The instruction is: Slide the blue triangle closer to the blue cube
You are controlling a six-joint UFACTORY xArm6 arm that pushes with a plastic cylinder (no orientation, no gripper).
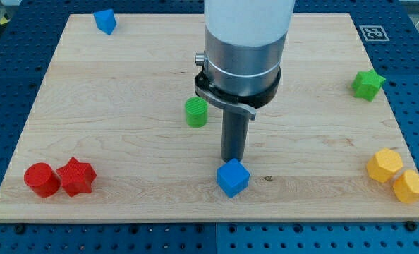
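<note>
Your tip (232, 161) has no jaws and holds nothing; it stands just above the blue cube (233, 177) at lower centre, touching or nearly so. The blue triangle (105, 21) sits far off at upper left. Move downward and you'll shove the cube away, widening the gap; the green cylinder (196, 112) lies near the route.

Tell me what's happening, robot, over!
My tip right behind the blue cube, view's centre-bottom. Blue triangle far off, top-left corner, not yet pushed. Green cylinder near the path between.
</note>
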